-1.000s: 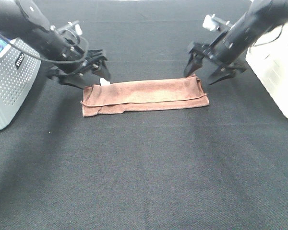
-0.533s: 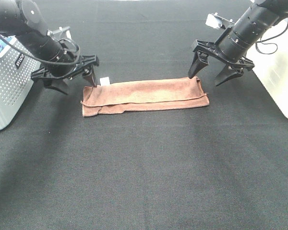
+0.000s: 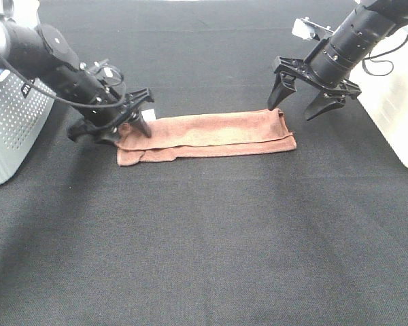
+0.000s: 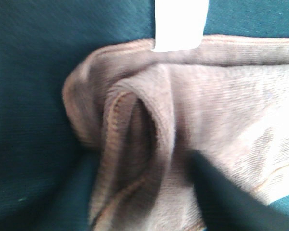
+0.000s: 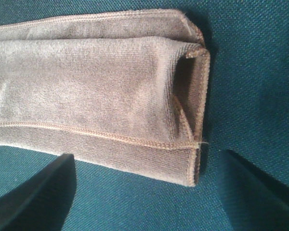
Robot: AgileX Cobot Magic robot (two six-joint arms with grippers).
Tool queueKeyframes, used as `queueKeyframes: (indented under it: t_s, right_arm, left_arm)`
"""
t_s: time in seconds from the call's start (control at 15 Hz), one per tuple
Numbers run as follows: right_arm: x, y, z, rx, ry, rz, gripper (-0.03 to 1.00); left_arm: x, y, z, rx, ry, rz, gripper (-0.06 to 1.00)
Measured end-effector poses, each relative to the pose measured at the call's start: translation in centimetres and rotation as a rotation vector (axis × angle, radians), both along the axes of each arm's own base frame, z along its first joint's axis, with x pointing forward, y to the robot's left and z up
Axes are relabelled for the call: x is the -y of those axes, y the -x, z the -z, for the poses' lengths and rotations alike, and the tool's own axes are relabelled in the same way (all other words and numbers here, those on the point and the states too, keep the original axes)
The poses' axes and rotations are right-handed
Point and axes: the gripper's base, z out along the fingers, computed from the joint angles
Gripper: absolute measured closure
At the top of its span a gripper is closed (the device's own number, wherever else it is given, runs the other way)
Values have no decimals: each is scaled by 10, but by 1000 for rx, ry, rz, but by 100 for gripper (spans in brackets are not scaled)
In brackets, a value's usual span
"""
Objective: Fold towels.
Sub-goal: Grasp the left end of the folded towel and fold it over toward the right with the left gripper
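Right claw point(image 3: 292, 109) hung released, jaws spread wide, just above the right end of the towel point(image 3: 204, 136). Left claw point(image 3: 126, 129) was down on the left end, one finger point(image 4: 221, 192) on the cloth; grip could not be told. Black bench point(image 3: 204, 258) carried the reddish-brown towel, folded into a long strip. White tag point(image 4: 178, 24) at its left end.

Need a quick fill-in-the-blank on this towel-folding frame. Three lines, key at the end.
1. In the high view, the towel lies folded into a long strip, with the left hand at its ____ end.
2. The right hand is at the opposite end, its jaws ____.
3. The small tag on the towel's hem is ____.
Missing words: left; open; white.
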Motion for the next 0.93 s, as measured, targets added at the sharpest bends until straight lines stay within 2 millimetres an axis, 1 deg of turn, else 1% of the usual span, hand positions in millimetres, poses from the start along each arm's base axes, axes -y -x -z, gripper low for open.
queueKeyframes:
  t_s: [0.2,0.33,0.47,0.53,0.67,0.8,0.87,0.93]
  right_arm:
    - [0,0,0,1,6,-2,21]
    - [0,0,0,1,6,-3,21]
    - [0,0,0,1,6,-3,21]
    - [0,0,0,1,6,-3,21]
    - [1,0,0,1,7,-3,21]
    - [1,0,0,-2,7,-4,21]
    - [1,0,0,-2,7,-4,21]
    - [0,0,0,-2,6,-4,21]
  left_arm:
    - [-2,0,2,13,-36,22,89]
    - [-3,0,0,24,-61,41,89]
    - [-7,-1,-12,51,-132,93,89]
    - [-10,-3,-22,65,-181,116,89]
    - [-17,-9,-50,94,-277,141,89]
    - [-18,-13,-77,89,-317,164,89]
    - [-14,-15,-92,94,-300,170,89]
    - [-4,-14,-99,102,-262,176,89]
